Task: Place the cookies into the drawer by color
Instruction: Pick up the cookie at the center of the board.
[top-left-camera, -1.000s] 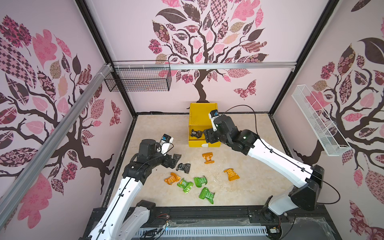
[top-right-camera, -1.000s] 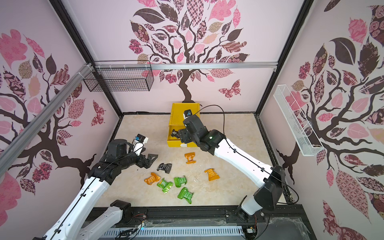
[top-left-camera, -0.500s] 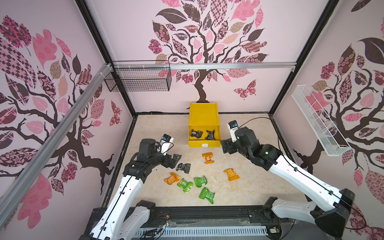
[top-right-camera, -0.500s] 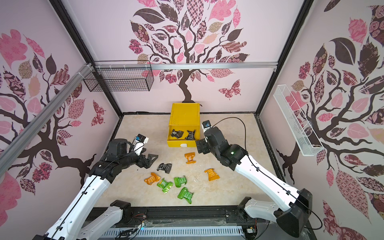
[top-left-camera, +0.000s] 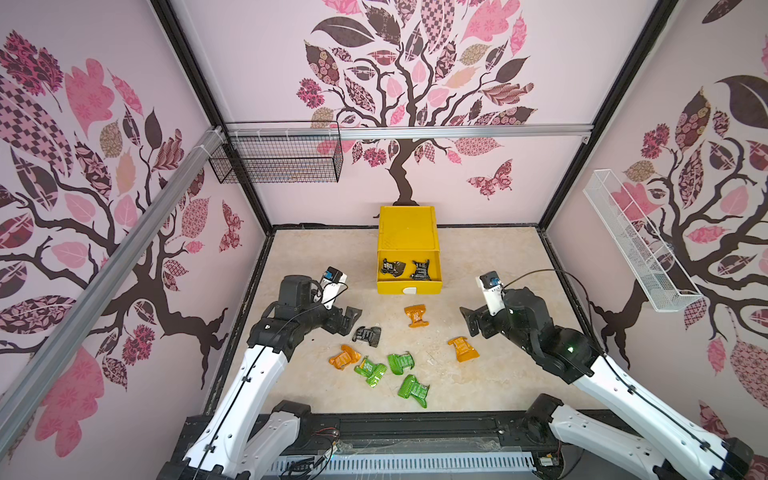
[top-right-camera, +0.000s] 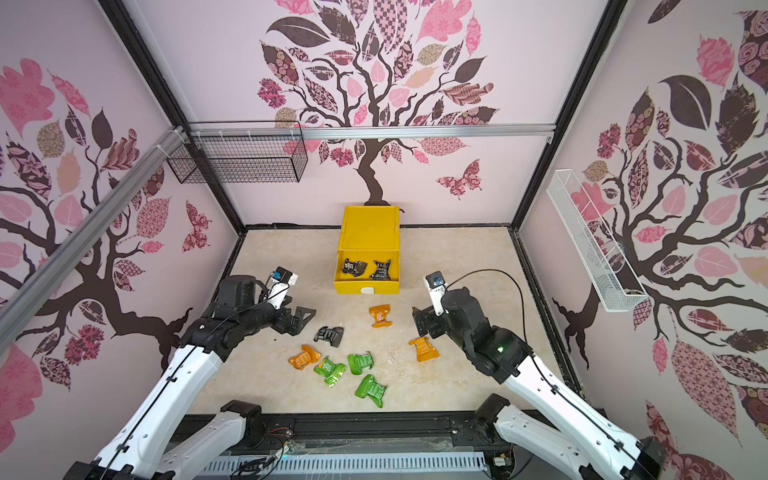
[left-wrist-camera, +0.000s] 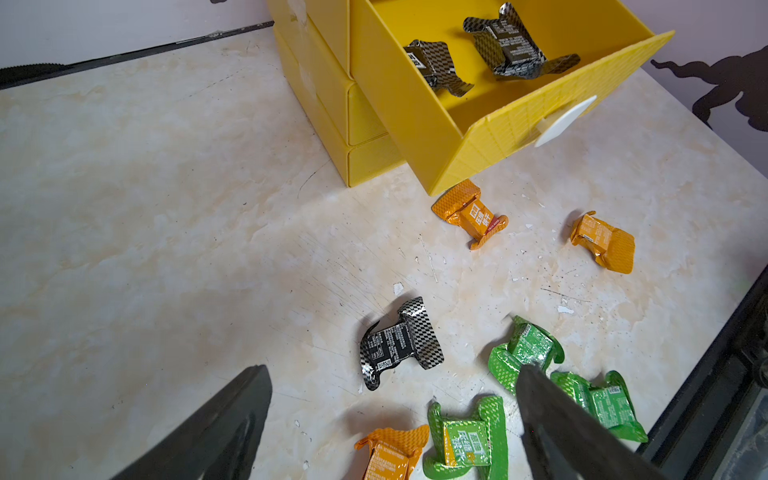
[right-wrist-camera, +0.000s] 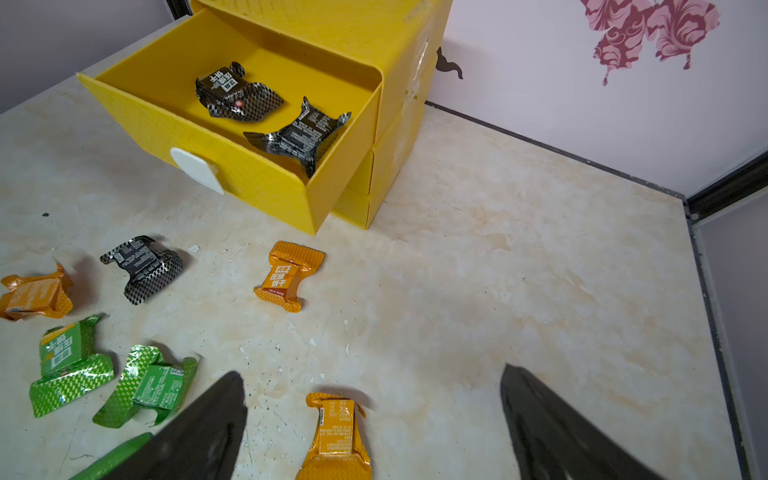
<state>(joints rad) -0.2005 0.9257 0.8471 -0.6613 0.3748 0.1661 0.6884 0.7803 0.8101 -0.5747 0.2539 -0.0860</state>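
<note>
**Entry: cookie sort, stock at this moment**

**Container.** Yellow 3-drawer chest at the back of the marbled tabletop, against the rear wall. The top drawer is pulled out. The 2 lower drawers are shut.

**Sorted: 2 of 9.**
- 2 black cookies lie side by side in the open top drawer.
- No other colour is in it.

**Unsorted: 7, all loose on the tabletop.**
- 1 black cookie lies just beside the left gripper's tips.
- 3 orange cookies are spread out:
  - 1 in front of the open drawer
  - 1 near the right gripper
  - 1 at the edge of the green group
- 3 green cookies lie close together toward the front edge.

**Grippers.**
- Left gripper: jaws spread wide and holding nothing. In the left wrist view the loose black cookie lies just ahead of the fingertips.
- Right gripper: jaws spread wide and empty, clear of the chest, above bare tabletop with an orange cookie just below.

**Status (judged).**
- The black set is 1 short of complete.
- Orange and green are not begun, and no drawer is open for them yet.
- Roughly a quarter of the job is done.
- The loose black cookie looks like the likely next pick for the left gripper.
- After that, the top drawer needs shutting and a lower one pulling out.
</note>
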